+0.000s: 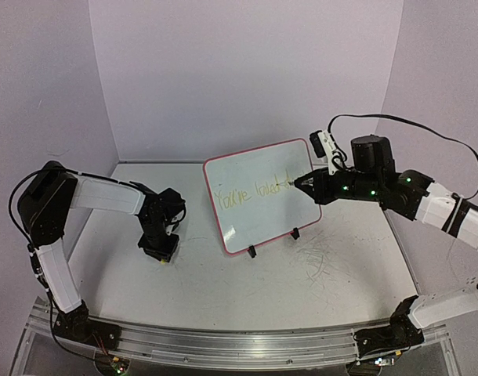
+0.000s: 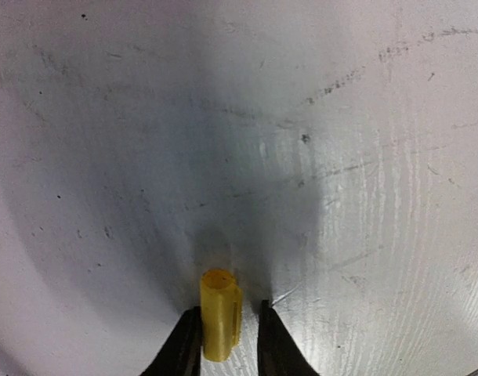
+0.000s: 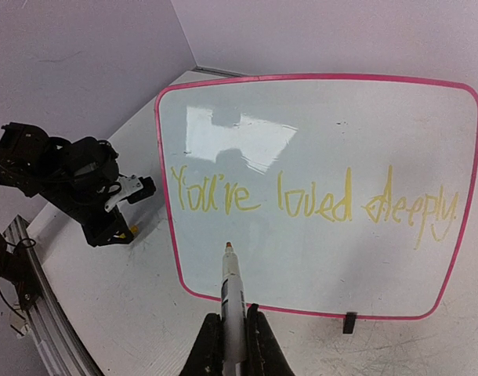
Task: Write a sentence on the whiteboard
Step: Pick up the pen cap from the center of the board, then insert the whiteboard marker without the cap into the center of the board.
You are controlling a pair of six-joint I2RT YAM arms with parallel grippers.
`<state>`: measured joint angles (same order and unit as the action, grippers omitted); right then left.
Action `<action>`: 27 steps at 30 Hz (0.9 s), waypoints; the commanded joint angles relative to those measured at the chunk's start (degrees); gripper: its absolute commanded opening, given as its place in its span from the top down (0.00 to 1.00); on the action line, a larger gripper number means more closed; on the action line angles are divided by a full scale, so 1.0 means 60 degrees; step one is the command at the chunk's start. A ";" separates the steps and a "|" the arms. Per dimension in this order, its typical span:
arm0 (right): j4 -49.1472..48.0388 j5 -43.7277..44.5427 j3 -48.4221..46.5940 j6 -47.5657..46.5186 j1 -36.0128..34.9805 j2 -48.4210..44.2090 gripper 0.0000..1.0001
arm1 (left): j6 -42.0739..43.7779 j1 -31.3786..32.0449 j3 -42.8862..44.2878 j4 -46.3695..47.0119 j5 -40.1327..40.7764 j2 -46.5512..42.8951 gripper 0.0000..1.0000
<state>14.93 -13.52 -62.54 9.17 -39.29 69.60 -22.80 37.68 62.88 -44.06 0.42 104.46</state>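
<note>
Whiteboard [image 1: 262, 196] stands on the table [image 1: 317, 282], tilted back on its wire stand [image 1: 295, 233] to face the arms; the sentence [image 3: 313, 200] reads complete to me. Right gripper [image 3: 233, 317], at the board's right side, is clamped on the marker [image 3: 233, 282], tip toward the board. Left gripper [image 2: 227, 309], well left of the board, has jaws narrowly apart around the yellow cap [image 2: 219, 313], gap visible, so I judge it ungripped.

I see a yellow marker cap [image 2: 220, 313] on its side between the left jaws, on a scuffed table [image 2: 341, 117]; a white marker [image 3: 232, 291] between the right jaws.
</note>
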 commanded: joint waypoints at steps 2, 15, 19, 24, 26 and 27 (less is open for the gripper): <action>-0.0320 0.0091 -0.0005 -0.0104 0.0000 -0.0274 1.00 | 0.0057 0.0019 0.0006 -0.0178 0.0176 0.0363 0.83; -0.0306 0.0153 -0.0377 -0.0145 0.0000 0.0139 1.00 | -0.0935 0.0061 -0.0193 -0.0595 0.0672 -0.2940 1.00; -0.0210 -0.0688 -0.0727 -0.0132 0.0000 0.0552 1.00 | -0.0515 0.1535 0.0270 -0.0026 0.1483 -0.5072 1.00; -0.0202 -0.2848 -0.1044 0.0039 -0.0038 0.1359 1.00 | 0.2806 0.4856 -0.0416 0.2813 0.2699 -0.5936 1.00; -0.0192 -0.3512 -0.1214 0.0167 -0.0172 0.1660 1.00 | 0.3952 0.5151 -0.0720 0.3577 0.2913 -0.5684 1.00; -0.0188 -0.3764 -0.1281 0.0243 -0.0267 0.1765 1.00 | 0.4459 0.5249 -0.0829 0.3890 0.2997 -0.5519 1.00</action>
<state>14.63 -25.25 -66.74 9.26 -39.44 77.58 -13.05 67.05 61.80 -31.82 12.22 68.08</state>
